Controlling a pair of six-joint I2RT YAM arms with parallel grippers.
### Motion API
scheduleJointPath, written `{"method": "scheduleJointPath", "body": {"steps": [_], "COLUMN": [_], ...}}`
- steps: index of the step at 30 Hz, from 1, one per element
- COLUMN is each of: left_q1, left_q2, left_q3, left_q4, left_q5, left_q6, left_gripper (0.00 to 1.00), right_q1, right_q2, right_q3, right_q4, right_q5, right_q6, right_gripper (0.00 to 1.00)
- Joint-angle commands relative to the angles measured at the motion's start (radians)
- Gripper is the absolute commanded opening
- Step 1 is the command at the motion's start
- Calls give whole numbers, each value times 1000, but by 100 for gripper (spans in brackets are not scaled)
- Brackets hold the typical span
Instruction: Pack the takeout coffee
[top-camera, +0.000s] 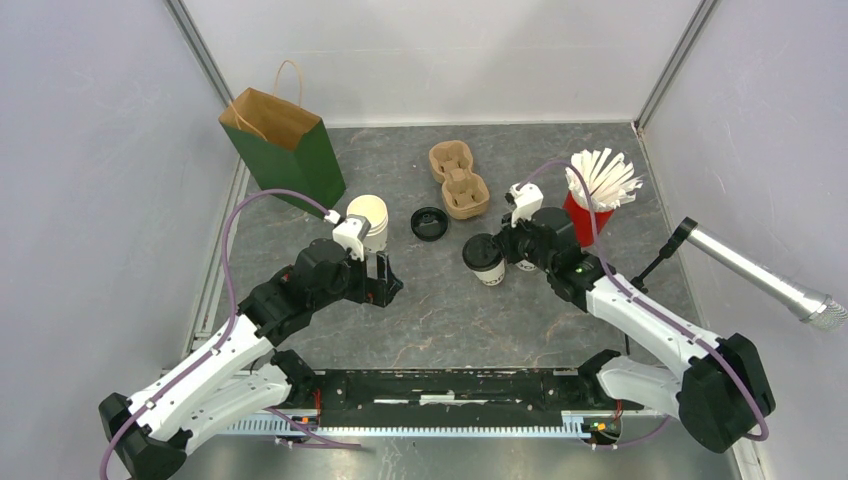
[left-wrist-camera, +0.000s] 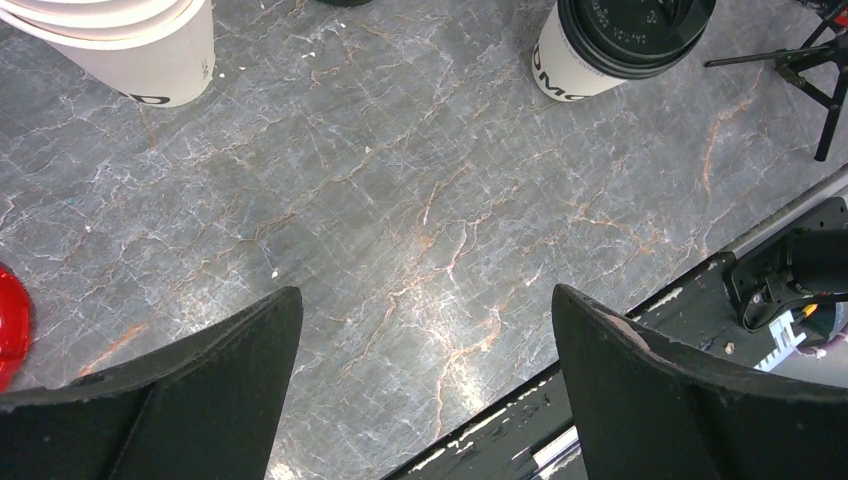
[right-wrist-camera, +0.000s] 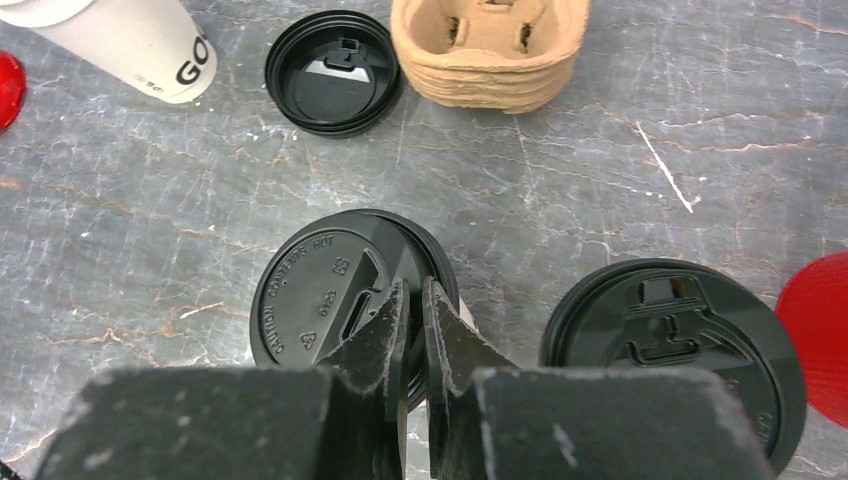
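The takeout coffee (top-camera: 486, 259), a white paper cup with dark lettering and a black lid, stands mid-table. In the right wrist view its lid (right-wrist-camera: 330, 300) lies right under my fingers. My right gripper (top-camera: 507, 248) (right-wrist-camera: 415, 292) is closed to a narrow slit over the lid's right rim, with nothing between the jaws. My left gripper (top-camera: 382, 282) (left-wrist-camera: 425, 310) is open and empty, hovering over bare table beside the stack of plain cups (top-camera: 368, 219). The coffee also shows in the left wrist view (left-wrist-camera: 590, 55).
A second black-lidded cup (right-wrist-camera: 675, 345) stands just right of the coffee. A loose black lid (top-camera: 429, 223) and stacked cardboard carriers (top-camera: 458, 180) lie behind. There is a green paper bag (top-camera: 290, 150) at back left, a red cup of straws (top-camera: 592, 200) and a microphone (top-camera: 760, 278) on the right.
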Motion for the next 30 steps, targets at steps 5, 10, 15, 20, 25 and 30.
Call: {"method": "scheduleJointPath", "body": {"steps": [5, 10, 15, 20, 25, 30], "left_q1": [4, 4, 4, 4, 4, 6], "left_q2": [-21, -22, -2, -1, 8, 21], "left_q3": [44, 40, 56, 75, 134, 209], "left_q4": [-14, 19, 16, -11, -30, -66], "left_q5": [5, 14, 32, 7, -60, -197], "left_q6": [45, 17, 10, 22, 10, 42], "left_gripper": [100, 100, 100, 100, 100, 100], "right_q1": [-84, -108, -111, -111, -109, -104], "right_q2": [-12, -14, -4, -22, -59, -78], "right_q3": [8, 22, 77, 150, 194, 242], "right_q4": [23, -12, -62, -137, -167, -212], "right_q5": [-60, -80, -88, -85, -104, -102], "right_q6": [-51, -57, -52, -50, -18, -13], "right_gripper": [12, 25, 31, 39, 52, 68]}}
